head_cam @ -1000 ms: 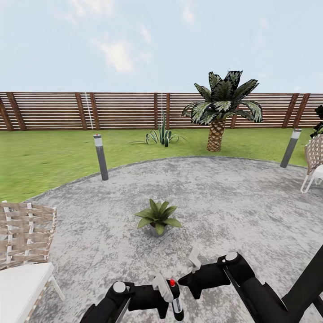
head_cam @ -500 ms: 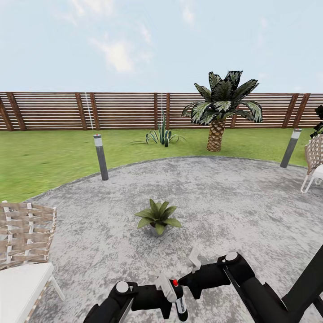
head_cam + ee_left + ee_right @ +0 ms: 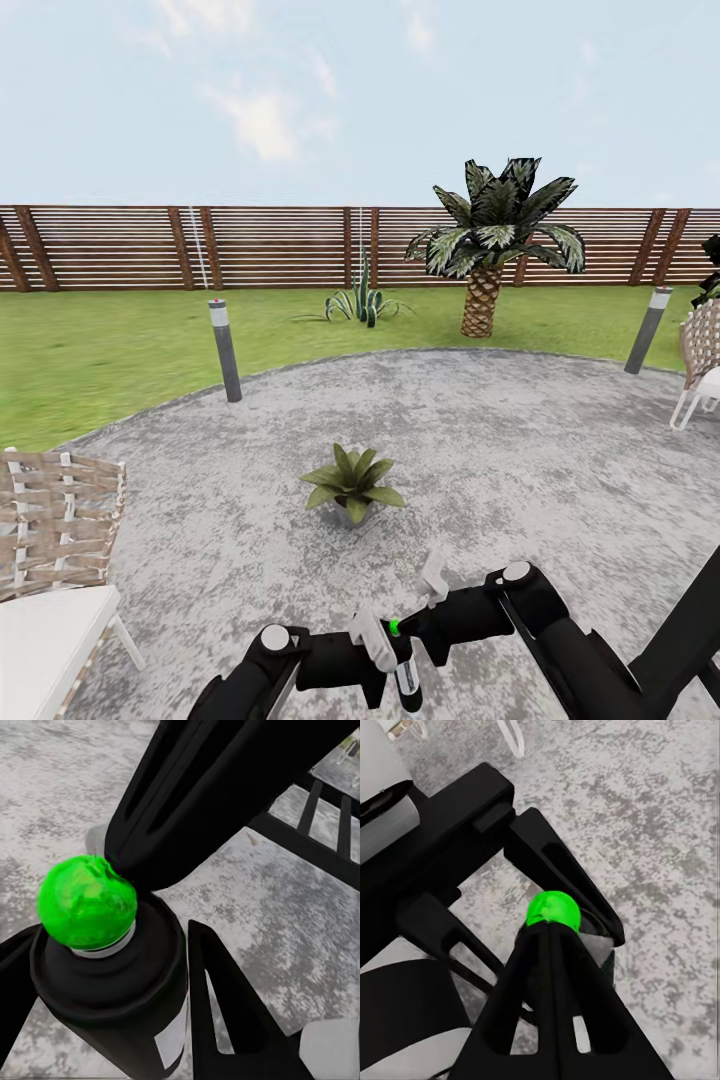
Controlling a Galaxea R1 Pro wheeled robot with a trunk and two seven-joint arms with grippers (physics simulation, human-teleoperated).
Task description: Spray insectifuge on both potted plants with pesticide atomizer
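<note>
The pesticide atomizer is being held upright at the bottom centre of the head view, low over the paved circle. Its top is showing bright green, seen also in the left wrist view and the right wrist view; below it a dark body with a pale label patch is being shown. The left gripper is being kept clamped on the bottle, one dark finger lying just beside the body on each side. The right gripper is being held directly against the green top; its fingers are being brought together into a point touching the top.

One potted plant is standing on the paving ahead of the grippers, apart from them. A second spiky plant is sitting on the lawn near the wooden fence; its pot cannot be made out. A palm is standing to its right. Two bollard lights are standing at the paving's edge. A woven chair is showing at the left, another chair at the right edge.
</note>
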